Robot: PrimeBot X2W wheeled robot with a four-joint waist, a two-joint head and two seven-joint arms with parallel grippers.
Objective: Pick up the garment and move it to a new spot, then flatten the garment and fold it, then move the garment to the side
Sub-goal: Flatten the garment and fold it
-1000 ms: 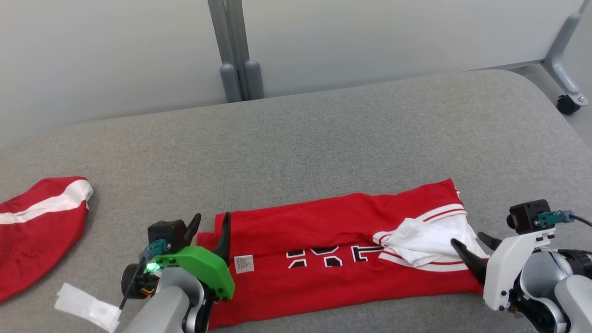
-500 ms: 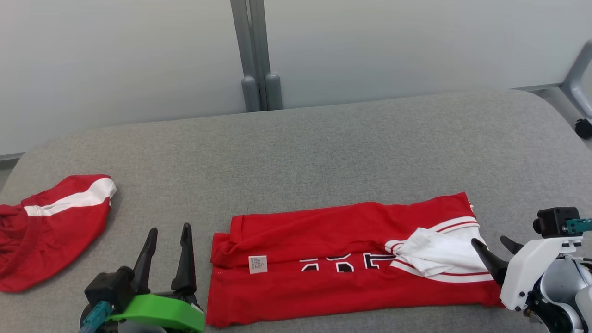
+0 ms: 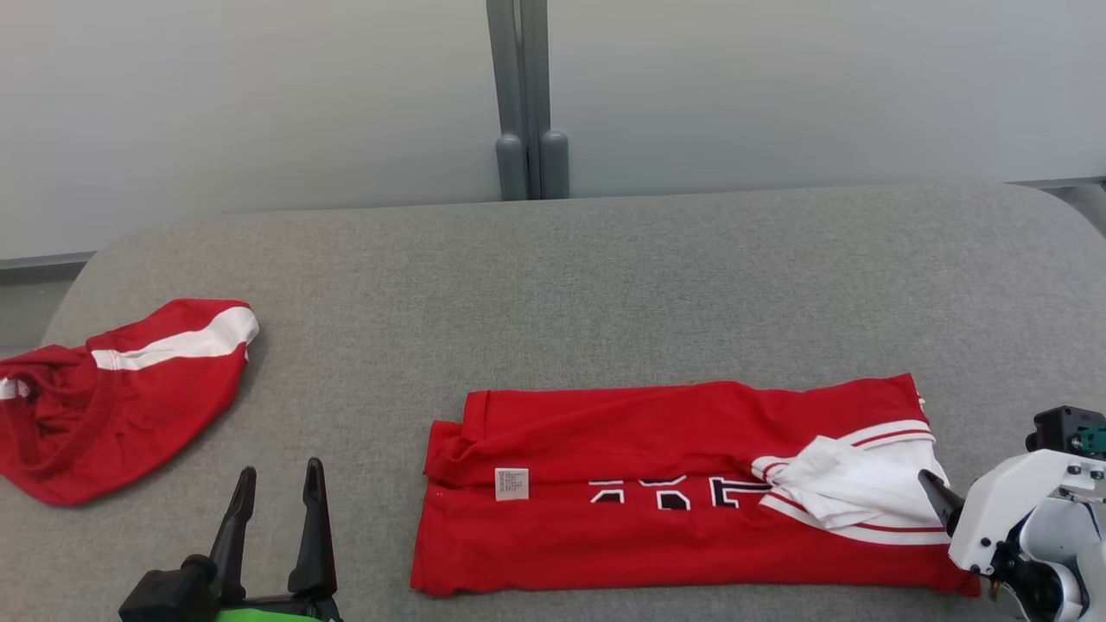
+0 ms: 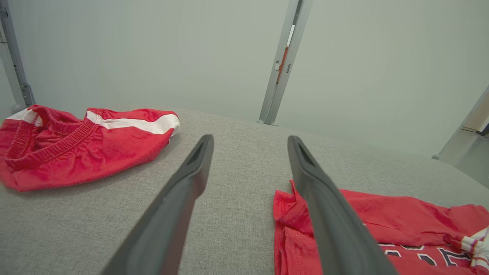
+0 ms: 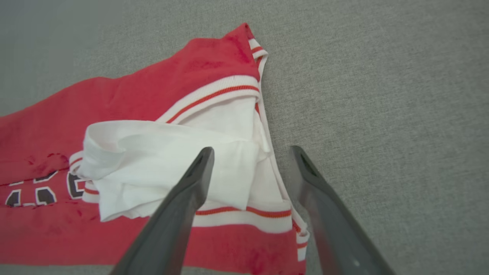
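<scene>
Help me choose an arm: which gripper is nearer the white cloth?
Right. The right gripper is at the edge of the white cloth; the left gripper is past the opposite end of the jersey, apart from it.

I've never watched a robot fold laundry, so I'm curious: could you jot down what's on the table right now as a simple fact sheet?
Surface: grey padded table
Main garment: red jersey, folded into a long strip, lying flat
Jersey detail: white cloth bunched at its right end
Other garment: red shorts with white stripe, crumpled at far left
Left end effector: open, empty, between the two garments
Right end effector: open, empty, at the jersey's white end
</scene>
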